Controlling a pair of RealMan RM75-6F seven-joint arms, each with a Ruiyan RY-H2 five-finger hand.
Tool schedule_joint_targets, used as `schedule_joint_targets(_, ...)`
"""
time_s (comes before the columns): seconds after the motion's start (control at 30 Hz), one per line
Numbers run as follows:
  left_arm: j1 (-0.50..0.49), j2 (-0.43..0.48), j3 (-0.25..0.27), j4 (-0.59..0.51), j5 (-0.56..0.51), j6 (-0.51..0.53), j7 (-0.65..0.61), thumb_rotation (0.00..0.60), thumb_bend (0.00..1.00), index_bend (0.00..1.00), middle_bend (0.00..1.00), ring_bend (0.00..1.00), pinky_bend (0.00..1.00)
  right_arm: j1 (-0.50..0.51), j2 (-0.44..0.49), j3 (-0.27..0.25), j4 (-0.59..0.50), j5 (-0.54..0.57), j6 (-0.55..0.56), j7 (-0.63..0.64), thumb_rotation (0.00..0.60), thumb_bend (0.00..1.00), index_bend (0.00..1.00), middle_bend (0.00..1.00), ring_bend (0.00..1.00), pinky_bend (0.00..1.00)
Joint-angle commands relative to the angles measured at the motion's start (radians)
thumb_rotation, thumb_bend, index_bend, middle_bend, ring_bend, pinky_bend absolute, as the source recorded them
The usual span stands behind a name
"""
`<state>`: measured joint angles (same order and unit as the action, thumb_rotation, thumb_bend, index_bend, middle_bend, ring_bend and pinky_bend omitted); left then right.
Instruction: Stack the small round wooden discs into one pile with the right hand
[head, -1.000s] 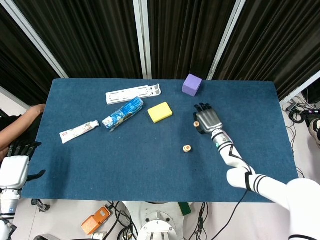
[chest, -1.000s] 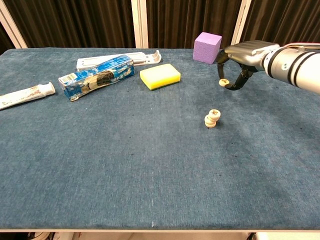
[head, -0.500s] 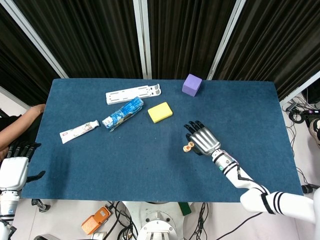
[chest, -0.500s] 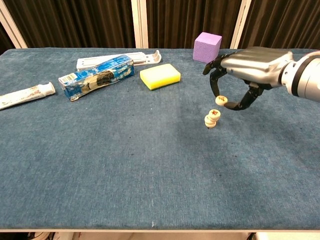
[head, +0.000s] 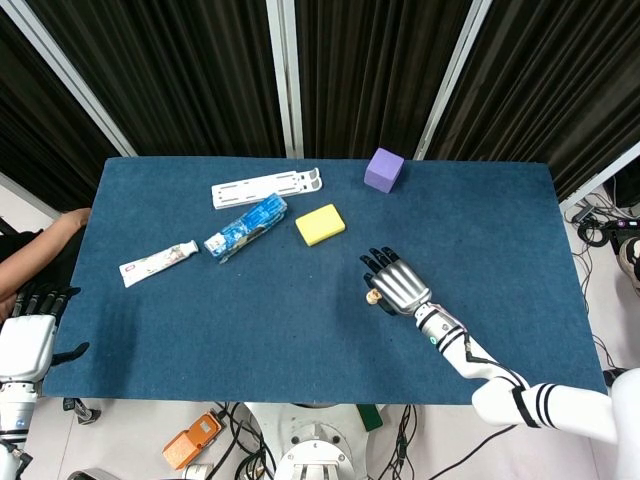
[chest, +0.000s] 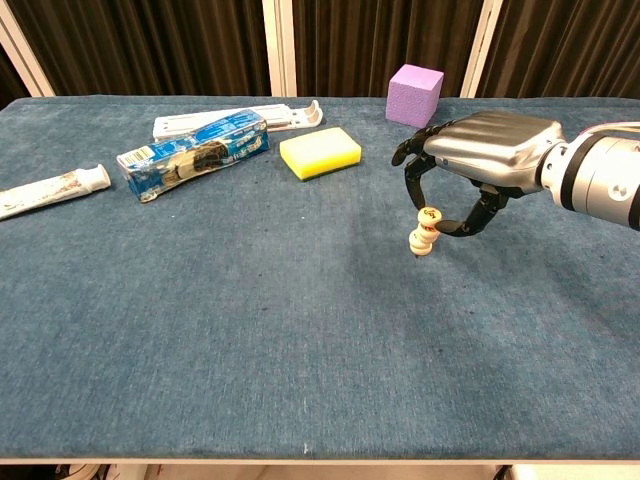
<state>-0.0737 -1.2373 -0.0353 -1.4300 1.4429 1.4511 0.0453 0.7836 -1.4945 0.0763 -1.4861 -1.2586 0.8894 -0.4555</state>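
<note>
- Chest view shows the pile of small round pale wooden discs (chest: 424, 238) directly beneath the fingertips of the right hand (chest: 470, 170), on the blue cloth-covered table (chest: 250, 330).
- One small round wooden disc, the top disc (chest: 430, 215), sits pinched between the thumb and a finger, resting on or just above the pile; I cannot tell whether it already bears its weight there.
- Judging from this, the step in hand is the release: the disc should be centred over the ones under it, lowered flat, and the fingers opened gently, without dragging sideways.
- A pile this narrow could topple if a fingertip brushes it, so lifting straight up seems wisest.
- Head view shows the pile beside the fingers, but from above, so the chest view is the better guide.
- Beyond the fingertips lies a yellow rectangular sponge (chest: 320, 152); beyond the back of the hand stands a purple foam cube (chest: 414, 94).
- Far off at the table's near left corner, the left hand (head: 28, 335) holds nothing, fingers apart.
</note>
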Motion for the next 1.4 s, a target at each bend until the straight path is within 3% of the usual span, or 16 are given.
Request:
schedule_joint_targets(0.03,0.0,-0.001,0.0,0.002,-0.001,-0.001,-0.001,0.6,0.08,0.19,0.18,0.11,0.01,-0.002,0.003,-0.001,-0.004,-0.001,0.002,-0.003,0.6,0.54,0.56,0.2,0.15,0.18)
schedule_joint_targets(0.57,0.001,-0.002,0.0,0.003,0.002,0.0,-0.003,0.6,0.08,0.19,0.18,0.11,0.01,-0.003,0.002,-0.005,-0.008,0.004,0.0,-0.016,0.6,0.52,0.52,0.2,0.15,0.18)
schedule_joint_targets(1.07,0.001,-0.001,0.0,0.002,0.003,0.001,-0.003,0.6,0.08,0.19,0.18,0.11,0.01,-0.009,0.009,-0.008,-0.022,0.002,0.009,-0.021,0.6,0.41,0.47,0.2,0.15,0.18)
schedule_joint_targets(1.23,0.002,-0.001,-0.001,0.002,0.003,0.003,-0.004,0.6,0.08,0.19,0.18,0.11,0.01,-0.029,0.032,0.0,-0.051,-0.022,0.06,-0.005,0.6,0.39,0.46,0.2,0.15,0.18)
schedule_joint_targets(1.4,-0.005,-0.003,-0.005,0.003,0.016,0.008,-0.007,0.6,0.08,0.19,0.18,0.11,0.01,-0.106,0.115,-0.002,-0.116,-0.049,0.195,-0.005,0.6,0.39,0.41,0.2,0.15,0.18)
